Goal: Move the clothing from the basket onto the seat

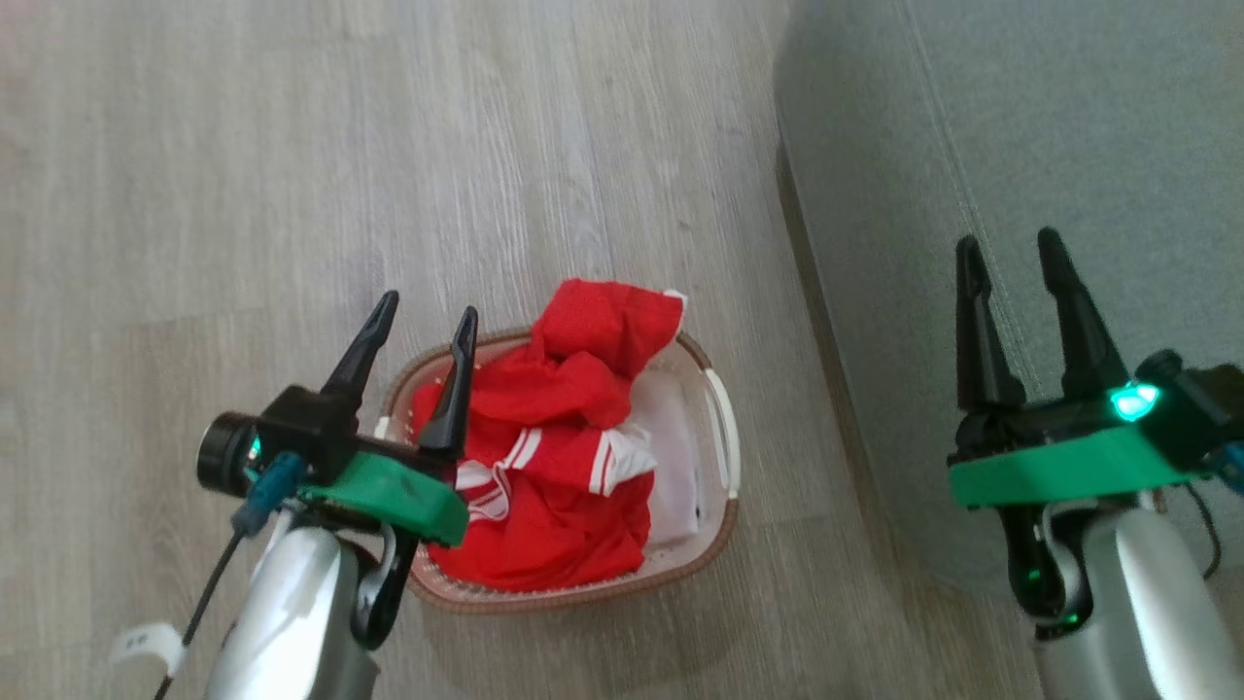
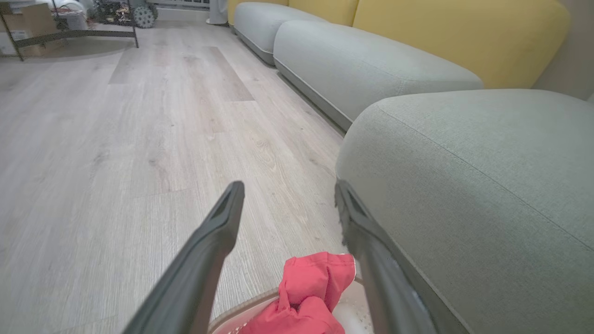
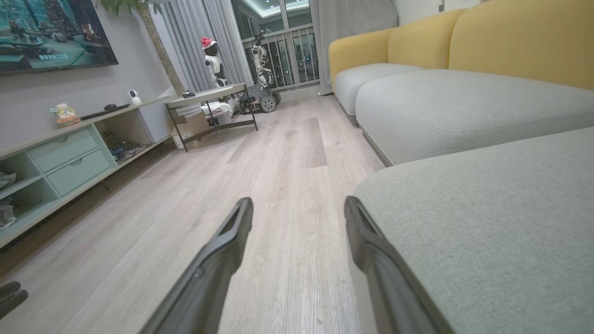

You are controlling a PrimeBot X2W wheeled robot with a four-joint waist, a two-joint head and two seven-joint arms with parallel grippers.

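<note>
Wooden floor [image 1: 292,146]: clothing [image 1: 554,437] below left claw [image 1: 431,303]

Red clothing [image 1: 569,442] with white stripes, cream brown-rimmed basket [image 1: 724,442], grey-green seat [image 1: 1050,126], pale wood-grain floor [image 1: 292,165]

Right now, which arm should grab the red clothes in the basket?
Left, I think. The left tool hangs open over the basket rim, beside the red clothing. The right tool is open, but over the seat, away from the basket.

pale wood-look floor [image 1: 292,146], oval basket [image 1: 724,437] standing on it, grey-green seat [image 1: 1069,117] beside
</note>
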